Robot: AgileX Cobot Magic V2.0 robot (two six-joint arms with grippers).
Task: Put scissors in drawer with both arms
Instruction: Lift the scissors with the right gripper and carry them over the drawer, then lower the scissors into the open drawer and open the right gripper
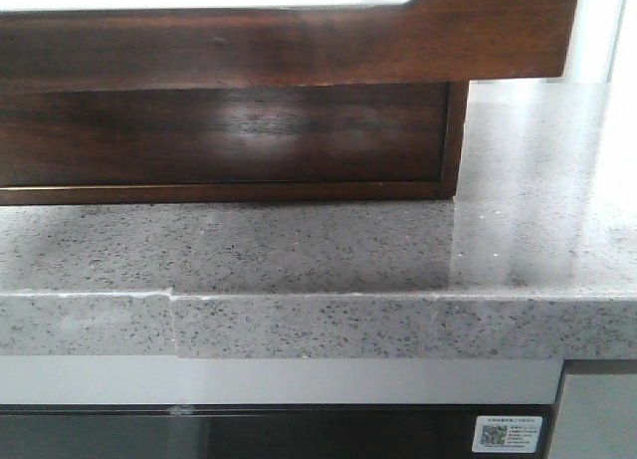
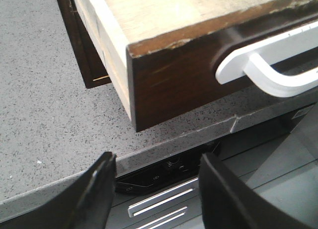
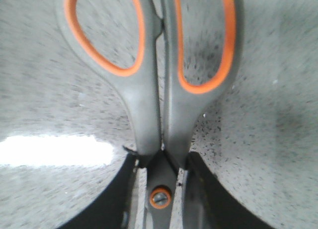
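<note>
Unreadable QR-code sticker on dark panel

The dark glossy wood drawer stands pulled open over the speckled desk, while grey scissors with orange-lined loops, blades closed, sit clamped between jaws.

I see the pulled-out drawer overhanging the speckled countertop, its front blocking a straight approach from the near side. Bare counter lies to its right, giving passage. Beneath the overhang, only a low gap remains above the counter.
</note>
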